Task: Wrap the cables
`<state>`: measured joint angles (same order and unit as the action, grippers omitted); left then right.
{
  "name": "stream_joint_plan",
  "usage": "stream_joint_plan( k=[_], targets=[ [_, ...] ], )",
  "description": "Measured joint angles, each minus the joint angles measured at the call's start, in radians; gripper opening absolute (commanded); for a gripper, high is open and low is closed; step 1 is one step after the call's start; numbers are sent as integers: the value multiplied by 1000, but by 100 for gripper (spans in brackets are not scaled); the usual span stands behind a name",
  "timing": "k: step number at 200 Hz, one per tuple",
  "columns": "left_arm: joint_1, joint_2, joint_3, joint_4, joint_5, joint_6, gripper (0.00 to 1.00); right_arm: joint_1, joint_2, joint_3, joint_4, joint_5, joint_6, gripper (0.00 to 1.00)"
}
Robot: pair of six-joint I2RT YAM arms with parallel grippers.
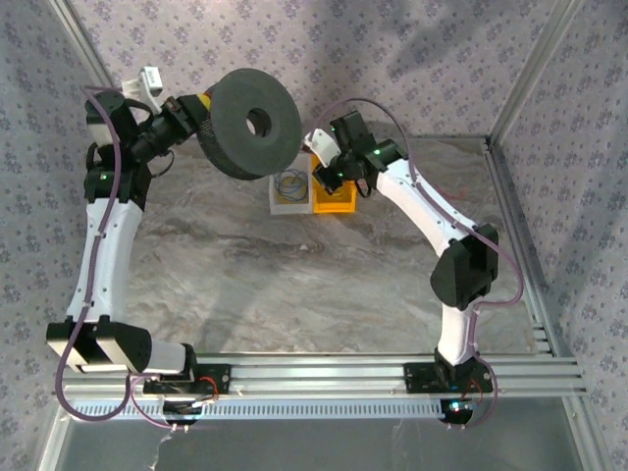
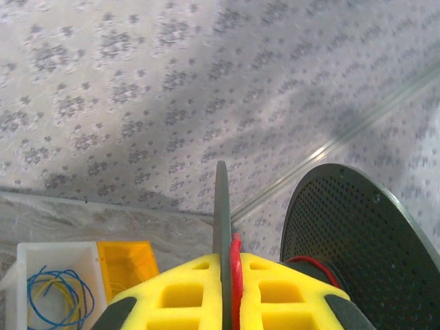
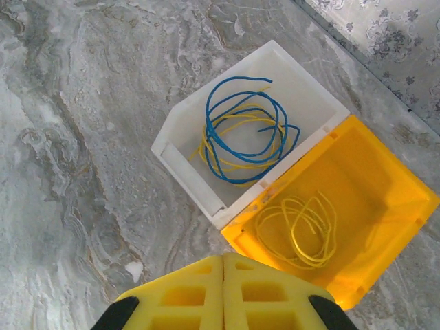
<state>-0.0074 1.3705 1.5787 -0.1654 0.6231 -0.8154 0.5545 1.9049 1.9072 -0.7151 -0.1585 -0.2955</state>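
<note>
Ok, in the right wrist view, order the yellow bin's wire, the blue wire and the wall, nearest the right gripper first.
1. Yellow wire, yellow bin, just right of the right gripper.
2. Blue wire, white bin, ahead.
3. Wall, top right.

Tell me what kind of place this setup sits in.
Probably a robotics lab test cell, not a home or a factory floor. A marble-patterned table is edged by aluminium rails, patterned fabric walls close it in, and a white bin and a yellow bin sit at the back.
</note>
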Motion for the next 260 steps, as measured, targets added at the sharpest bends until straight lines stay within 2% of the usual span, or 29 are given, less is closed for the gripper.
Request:
stream_joint_plan(
  k=[32,54,99,121,143,174,219,260],
  targets=[
    [5,17,-17,-10,-95,-59,0,21,-20,-53,36,22,53,0],
    [3,18,-17,-44,-157,-56,0,29,-48,-100,56,13,73,13],
    [-4,15,-16,-101,-272,-3,0,-21,-86,-190,100,-49,148,14],
    [-4,7,-16,-145,-285,31,0,-69,-93,-266,140,-96,173,16],
    [-3,-1,-16,-182,-291,55,0,-96,-97,-336,172,-145,185,26],
    [4,-3,-13,-201,-303,75,0,-125,-99,-421,217,-206,192,28],
    [14,-17,-13,-227,-337,107,0,-158,-103,-500,246,-239,201,51],
    [47,-55,-13,-216,-402,125,0,-186,-112,-598,245,-235,203,52]
  ],
)
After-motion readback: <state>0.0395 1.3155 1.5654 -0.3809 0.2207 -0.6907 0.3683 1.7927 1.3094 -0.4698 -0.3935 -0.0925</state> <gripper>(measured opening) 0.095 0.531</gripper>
